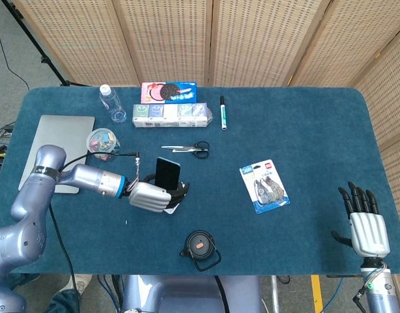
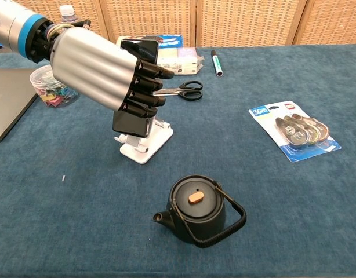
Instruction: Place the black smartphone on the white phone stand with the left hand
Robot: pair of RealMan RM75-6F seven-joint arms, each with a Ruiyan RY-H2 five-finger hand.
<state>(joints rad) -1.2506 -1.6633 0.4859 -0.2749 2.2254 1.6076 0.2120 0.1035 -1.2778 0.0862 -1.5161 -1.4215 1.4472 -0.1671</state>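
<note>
The black smartphone (image 1: 167, 172) stands nearly upright, its lower end (image 2: 131, 123) down at the white phone stand (image 2: 149, 142). My left hand (image 2: 101, 68) grips the phone from the left, with dark fingers curled over its front face. Seen from the head view, the left hand (image 1: 148, 195) hides most of the stand (image 1: 174, 207). Whether the phone's weight rests fully in the cradle is hidden by the fingers. My right hand (image 1: 367, 227) hangs at the table's near right corner, fingers straight and apart, holding nothing.
A black teapot (image 2: 196, 209) sits just in front of the stand. Scissors (image 2: 181, 90) lie behind it, a blister pack (image 2: 294, 132) to the right. A clip jar (image 1: 102, 143), laptop (image 1: 60, 145), bottle (image 1: 112, 103), cookie box (image 1: 169, 91) and marker (image 1: 223, 112) line the left and back of the table.
</note>
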